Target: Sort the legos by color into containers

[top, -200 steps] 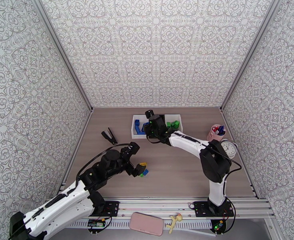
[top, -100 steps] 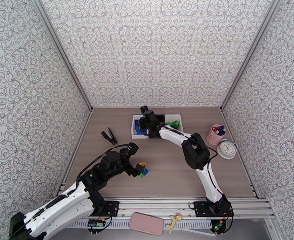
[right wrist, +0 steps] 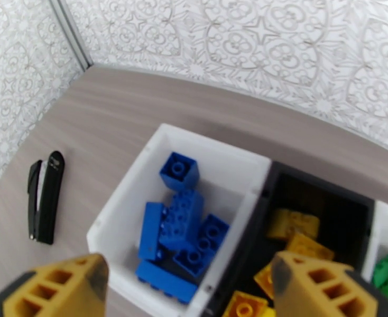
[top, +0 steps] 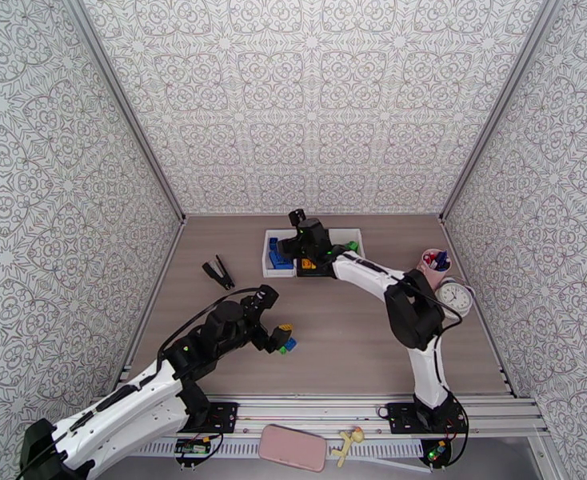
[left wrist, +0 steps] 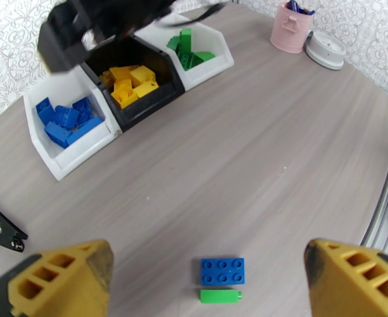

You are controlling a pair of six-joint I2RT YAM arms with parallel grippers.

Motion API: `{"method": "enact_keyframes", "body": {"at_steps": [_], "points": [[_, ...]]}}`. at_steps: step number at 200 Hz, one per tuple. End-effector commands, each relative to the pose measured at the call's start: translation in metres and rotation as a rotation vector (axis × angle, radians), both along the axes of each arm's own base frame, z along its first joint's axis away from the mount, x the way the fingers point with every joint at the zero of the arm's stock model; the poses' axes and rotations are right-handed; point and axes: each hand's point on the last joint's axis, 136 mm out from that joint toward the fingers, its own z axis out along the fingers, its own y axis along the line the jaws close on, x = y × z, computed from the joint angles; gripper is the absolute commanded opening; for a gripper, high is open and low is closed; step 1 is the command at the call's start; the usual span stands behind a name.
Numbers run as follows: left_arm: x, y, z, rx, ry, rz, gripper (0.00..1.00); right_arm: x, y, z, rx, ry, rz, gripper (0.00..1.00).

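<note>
The blurred right arm (left wrist: 104,14) hides the black bin's (left wrist: 146,106) far wall.

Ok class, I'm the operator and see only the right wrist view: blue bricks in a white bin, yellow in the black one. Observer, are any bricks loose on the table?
Observer: Yes, a blue brick and a green brick lie side by side, well apart from the bins.
Operator: Is the left tool gripping either?
Observer: No, it is open, fingers wide apart, touching neither.
Operator: Anything right of the bins?
Observer: A pink cup with a white clock beside it.
</note>
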Motion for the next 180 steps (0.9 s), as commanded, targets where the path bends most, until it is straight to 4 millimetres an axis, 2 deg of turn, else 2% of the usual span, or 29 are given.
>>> {"method": "enact_keyframes", "body": {"at_steps": [1,24,72,105,138,180], "points": [[0.002,-0.005,-0.004,0.013,0.061,0.011,1.0,-0.02,-0.016,0.024,0.017,-0.067,0.043,0.91],[0.003,-0.006,-0.016,0.072,0.148,0.03,1.0,-0.051,-0.036,0.022,-0.026,-0.075,0.076,0.99],[-0.001,-0.013,-0.041,0.228,0.303,0.012,1.0,-0.106,-0.087,0.014,-0.066,-0.036,0.068,1.0],[-0.002,-0.019,-0.064,0.333,0.418,0.015,1.0,-0.138,-0.11,0.011,-0.138,-0.015,0.098,1.0],[-0.006,-0.023,-0.087,0.424,0.543,0.026,1.0,-0.161,-0.122,0.016,-0.16,-0.009,0.136,1.0],[-0.007,-0.025,-0.113,0.557,0.598,0.017,0.99,-0.173,-0.136,0.02,-0.183,-0.018,0.116,1.0]]}}
